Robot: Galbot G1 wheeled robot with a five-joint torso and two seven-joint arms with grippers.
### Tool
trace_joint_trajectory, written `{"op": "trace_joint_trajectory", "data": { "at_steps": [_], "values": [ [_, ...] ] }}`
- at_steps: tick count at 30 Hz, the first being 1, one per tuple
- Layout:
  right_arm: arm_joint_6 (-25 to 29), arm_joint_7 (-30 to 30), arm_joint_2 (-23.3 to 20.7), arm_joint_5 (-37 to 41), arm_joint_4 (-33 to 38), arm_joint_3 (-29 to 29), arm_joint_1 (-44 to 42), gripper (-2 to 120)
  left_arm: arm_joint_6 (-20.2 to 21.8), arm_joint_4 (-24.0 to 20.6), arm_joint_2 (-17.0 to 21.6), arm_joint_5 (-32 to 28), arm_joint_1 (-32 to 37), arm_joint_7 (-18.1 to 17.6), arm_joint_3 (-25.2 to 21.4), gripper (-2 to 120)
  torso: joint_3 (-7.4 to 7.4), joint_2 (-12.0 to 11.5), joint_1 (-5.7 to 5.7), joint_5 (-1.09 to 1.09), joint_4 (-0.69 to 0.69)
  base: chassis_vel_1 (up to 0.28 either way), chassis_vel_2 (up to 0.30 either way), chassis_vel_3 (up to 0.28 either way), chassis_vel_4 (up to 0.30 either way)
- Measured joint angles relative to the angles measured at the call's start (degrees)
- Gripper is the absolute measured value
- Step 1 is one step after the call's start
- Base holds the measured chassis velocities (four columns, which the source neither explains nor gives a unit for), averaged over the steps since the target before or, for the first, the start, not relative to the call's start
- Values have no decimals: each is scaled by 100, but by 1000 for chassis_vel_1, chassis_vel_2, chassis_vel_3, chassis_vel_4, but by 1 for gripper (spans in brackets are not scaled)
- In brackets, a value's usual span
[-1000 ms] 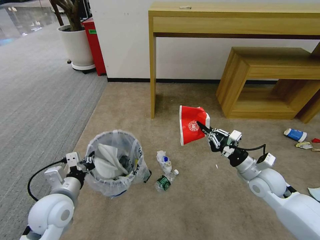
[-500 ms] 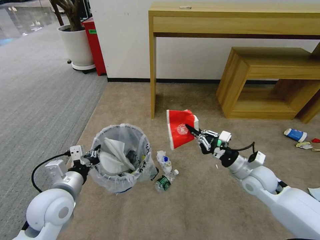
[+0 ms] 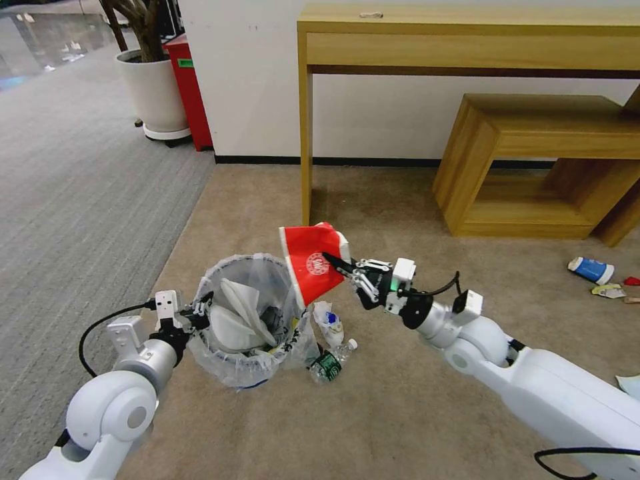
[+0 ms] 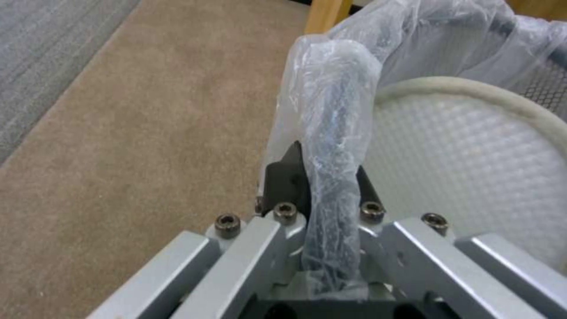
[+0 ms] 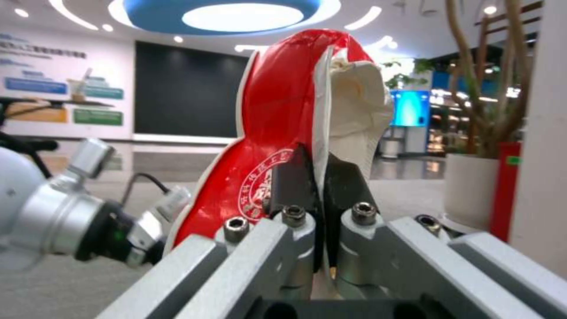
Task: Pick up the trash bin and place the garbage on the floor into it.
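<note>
Trash bin [image 3: 250,320]: lined, white slipper [image 3: 233,320] inside.
Left gripper [image 3: 200,313]: clamped on bin rim.
Right gripper [image 3: 333,261]: pinching red-white packet [image 3: 310,263] at bin's edge.
Floor beside bin: bottle [image 3: 330,360].

Packet [image 3: 310,263] above bin [image 3: 250,313] rim, bottle [image 3: 330,361] right of bin

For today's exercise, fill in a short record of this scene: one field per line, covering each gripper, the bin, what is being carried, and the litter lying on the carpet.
left gripper: shut on the trash bin's bagged rim
right gripper: shut on the red-white packet, held above the bin's right edge
bin contents: white slipper inside
litter beside bin: clear bottle with green label, crumpled clear wrapper
litter at far right: blue-white cup, with small scraps beside it
surface: beige carpet
</note>
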Motion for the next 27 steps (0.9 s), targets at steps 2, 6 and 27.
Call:
{"op": "trace_joint_trajectory", "data": {
  "at_steps": [2, 6, 27],
  "values": [
    [0, 0, 51, 19, -3, -95, 69, 0, -3, 18, 0, 11, -19, 3, 24, 2, 0, 0, 0, 0, 0, 0, 0, 0, 0],
    [-2, 0, 196, 68, -3, -382, 292, 0, -33, 81, 0, 42, -64, 13, 89, 2, 0, 0, 0, 0, 0, 0, 0, 0, 0],
    [-32, 52, 799, 150, -362, -1968, 1231, 0, -52, -34, 93, -91, -180, -13, 66, 2, 0, 0, 0, 1, 0, 0, 0, 0, 0]
  ]
}}
